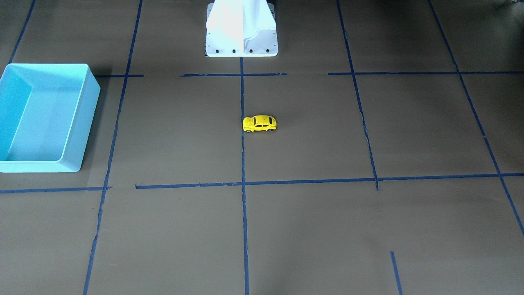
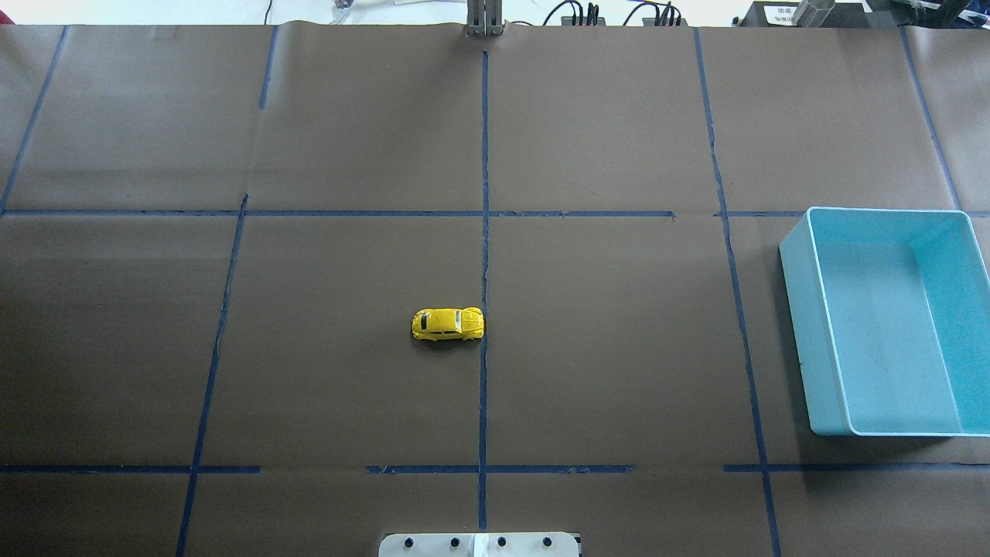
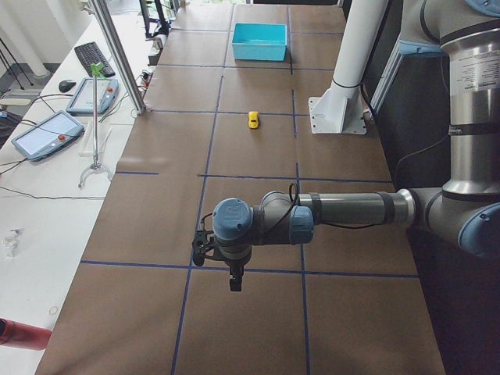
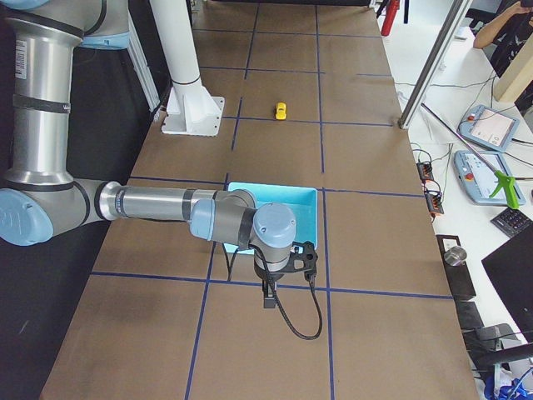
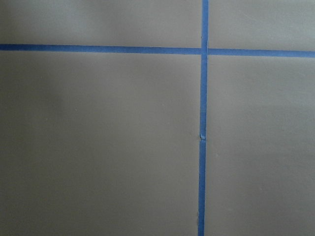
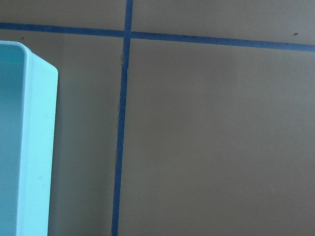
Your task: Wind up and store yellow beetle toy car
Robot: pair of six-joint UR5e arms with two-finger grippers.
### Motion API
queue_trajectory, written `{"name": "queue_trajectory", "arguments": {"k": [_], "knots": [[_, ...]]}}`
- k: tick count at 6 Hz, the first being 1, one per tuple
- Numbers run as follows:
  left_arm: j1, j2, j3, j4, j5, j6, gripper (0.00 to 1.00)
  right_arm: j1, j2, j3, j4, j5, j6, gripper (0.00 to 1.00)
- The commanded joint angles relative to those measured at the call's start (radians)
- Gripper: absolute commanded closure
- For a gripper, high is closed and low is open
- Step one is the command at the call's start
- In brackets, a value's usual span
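The yellow beetle toy car (image 2: 448, 324) stands on its wheels near the table's middle, just left of the centre tape line, and nothing touches it. It also shows in the front-facing view (image 1: 259, 123) and, small, in both side views (image 3: 253, 119) (image 4: 281, 110). The light blue bin (image 2: 797, 325) stands empty at the right. My left gripper (image 3: 234, 281) hangs over the table's far left end, far from the car. My right gripper (image 4: 268, 298) hangs just past the bin's outer side. I cannot tell whether either gripper is open or shut. Both wrist views show no fingers.
Brown paper with blue tape lines (image 2: 484, 232) covers the table. The robot's white base (image 1: 241, 37) stands at the near edge. The bin's corner (image 6: 29, 147) fills the left of the right wrist view. A metal post (image 3: 117, 55) stands at the operators' side.
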Motion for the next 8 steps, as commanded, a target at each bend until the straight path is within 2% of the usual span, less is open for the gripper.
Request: {"name": "queue_trajectory", "arguments": {"k": [1, 2, 3, 4, 5, 6, 7, 8], "knots": [[0.000, -0.013, -0.019, -0.006, -0.001, 0.005, 0.00, 0.000, -0.001, 0.000, 0.000, 0.002, 0.000, 0.00], [0.052, -0.022, -0.060, 0.000, -0.002, 0.007, 0.00, 0.000, -0.001, 0.000, 0.000, 0.002, 0.000, 0.00], [0.215, -0.023, -0.200, 0.052, 0.000, 0.005, 0.00, 0.000, -0.001, 0.000, 0.000, 0.002, 0.000, 0.00], [0.271, -0.066, -0.296, 0.199, 0.002, 0.005, 0.00, 0.000, -0.001, 0.000, 0.000, 0.002, 0.000, 0.00], [0.331, -0.135, -0.371, 0.284, 0.033, 0.005, 0.00, 0.000, -0.003, 0.000, 0.002, 0.002, 0.000, 0.00], [0.389, -0.155, -0.486, 0.299, 0.166, 0.004, 0.00, 0.000, -0.003, -0.002, 0.002, 0.002, 0.000, 0.00], [0.499, -0.177, -0.549, 0.301, 0.204, 0.004, 0.00, 0.000, -0.004, -0.003, 0.002, 0.000, 0.000, 0.00], [0.588, -0.244, -0.550, 0.302, 0.207, 0.004, 0.00, 0.000, -0.004, -0.003, 0.002, 0.002, 0.000, 0.00]]}}
